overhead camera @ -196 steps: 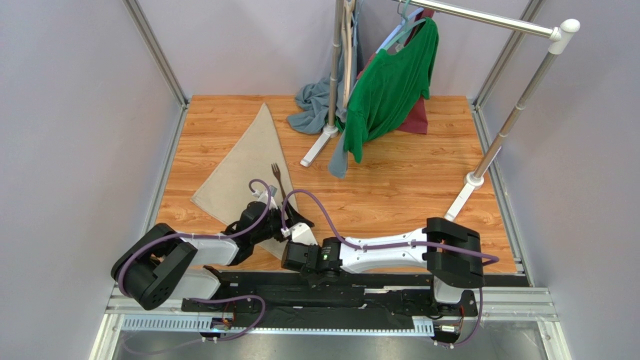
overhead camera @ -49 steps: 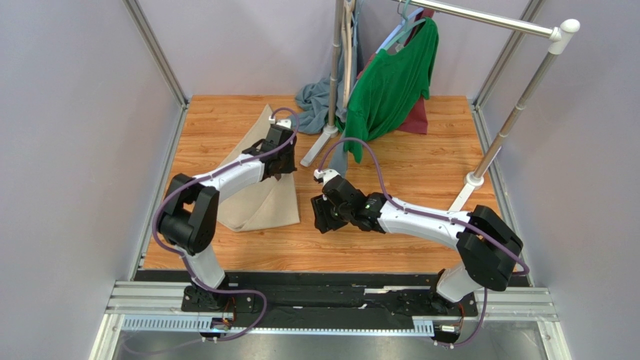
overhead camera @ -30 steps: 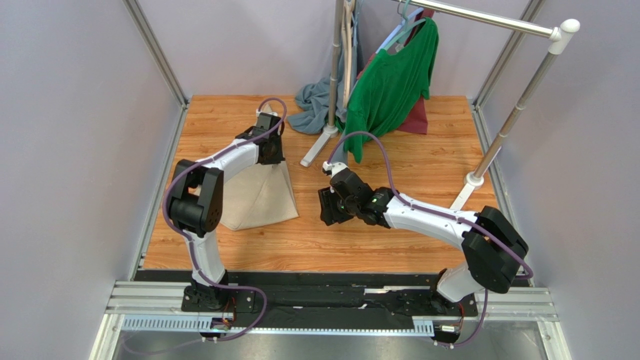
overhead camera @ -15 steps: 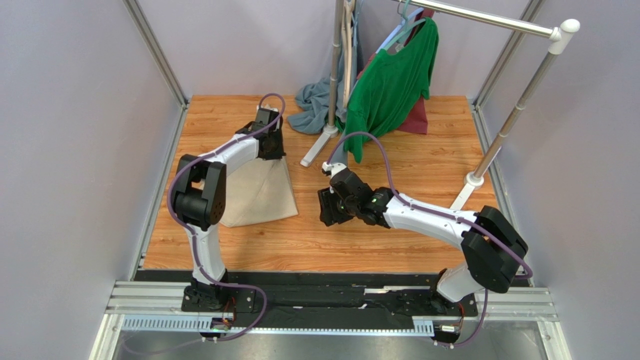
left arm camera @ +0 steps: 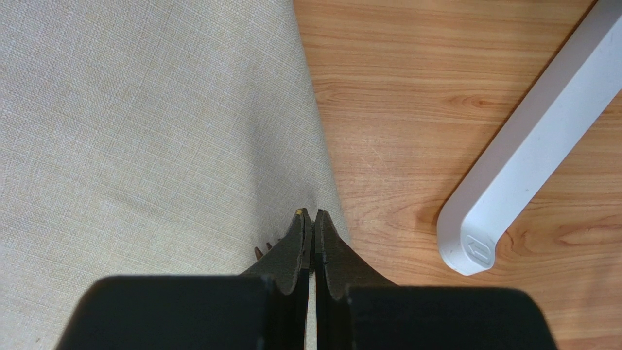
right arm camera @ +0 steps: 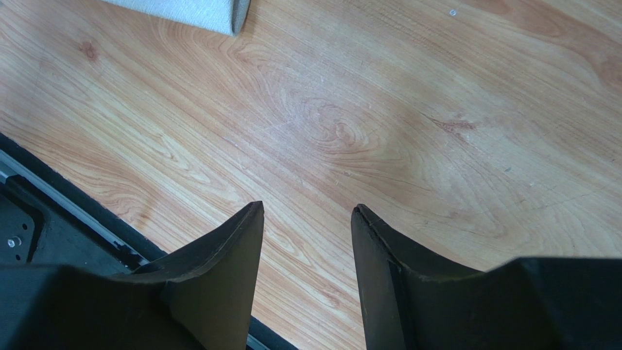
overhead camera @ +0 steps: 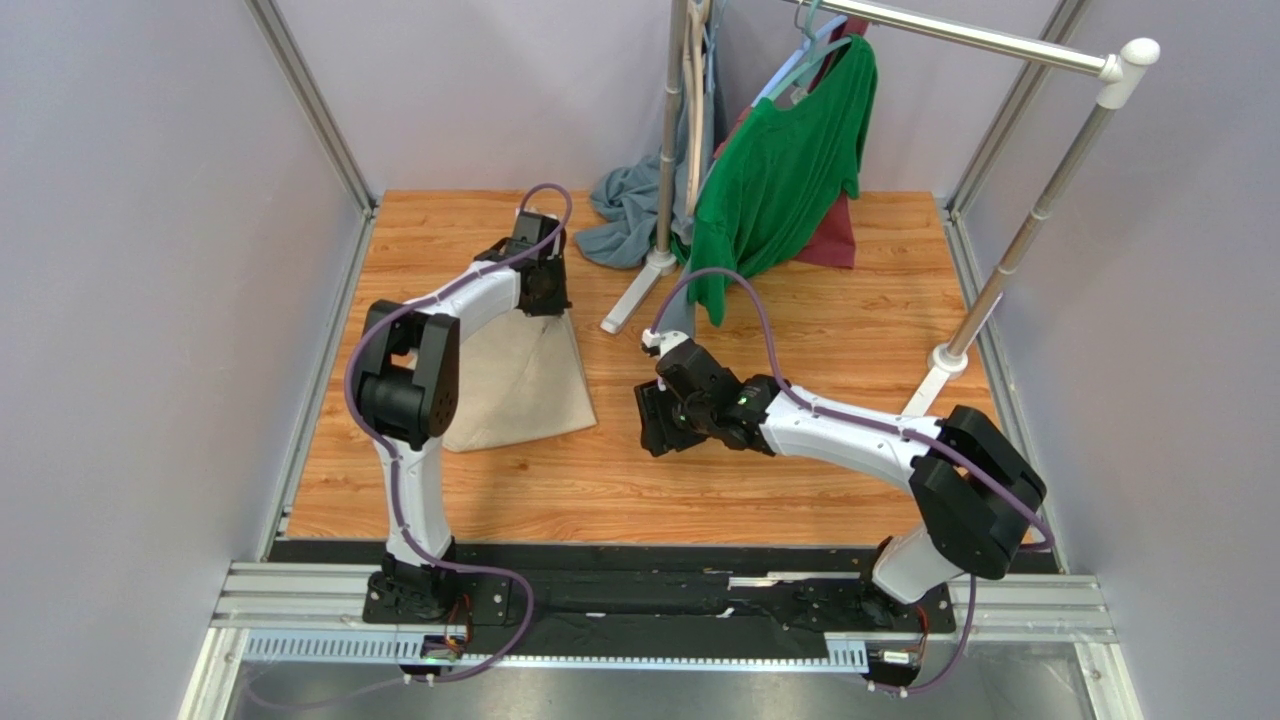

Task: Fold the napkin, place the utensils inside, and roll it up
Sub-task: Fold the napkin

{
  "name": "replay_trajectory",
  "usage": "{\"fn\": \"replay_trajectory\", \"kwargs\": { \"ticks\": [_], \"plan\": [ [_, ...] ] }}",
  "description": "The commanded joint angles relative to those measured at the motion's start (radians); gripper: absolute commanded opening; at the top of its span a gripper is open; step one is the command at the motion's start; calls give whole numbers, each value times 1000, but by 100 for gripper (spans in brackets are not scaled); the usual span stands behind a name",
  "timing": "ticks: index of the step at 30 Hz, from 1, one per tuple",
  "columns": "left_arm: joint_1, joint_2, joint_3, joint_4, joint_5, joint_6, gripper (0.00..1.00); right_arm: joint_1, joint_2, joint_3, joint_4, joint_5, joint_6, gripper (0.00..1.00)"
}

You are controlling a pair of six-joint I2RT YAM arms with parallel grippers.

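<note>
The beige napkin (overhead camera: 519, 390) lies folded on the left of the wooden table, narrowing toward my left gripper (overhead camera: 553, 308). In the left wrist view the napkin (left arm camera: 146, 131) fills the left side and its right edge runs into my left gripper (left arm camera: 312, 213). The jaws are shut there, apparently pinching the cloth. Two small dark points (left arm camera: 260, 249), likely the fork's tines, peek out beside the left finger; the rest of the fork is hidden. My right gripper (overhead camera: 652, 432) hovers open over bare wood right of the napkin. Nothing is between the jaws of the right gripper (right arm camera: 306, 211). A napkin corner (right arm camera: 197, 11) shows ahead of it.
A clothes rack stands at the back with a green shirt (overhead camera: 781, 165) and a grey-blue cloth (overhead camera: 624, 203). Its white foot (overhead camera: 631, 296) lies just right of my left gripper, and this foot (left arm camera: 511, 160) is close in the left wrist view. A second foot (overhead camera: 932, 383) is at right. The black rail (right arm camera: 44, 226) borders the near edge.
Both arms left the near edge and the napkin's near corner got folded toward the back. In the last second my left gripper crept slightly farther back; the right arm barely moved.
</note>
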Motion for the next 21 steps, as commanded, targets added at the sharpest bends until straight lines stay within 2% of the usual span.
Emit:
{"fn": "replay_trajectory", "kwargs": {
  "ticks": [1, 9, 17, 21],
  "plan": [
    [9, 12, 49, -2, -6, 18, 0, -4, 8, 21, 15, -29, 14, 51],
    [11, 26, 64, 6, 17, 24, 2, -4, 16, 18, 21, -33, 19, 51],
    [11, 24, 84, 26, 44, 33, 12, -3, 39, 14, 71, -70, 39, 51],
    [12, 20, 90, 12, 31, 46, 42, -3, 51, 15, 97, -84, 50, 51]
  ]
}}
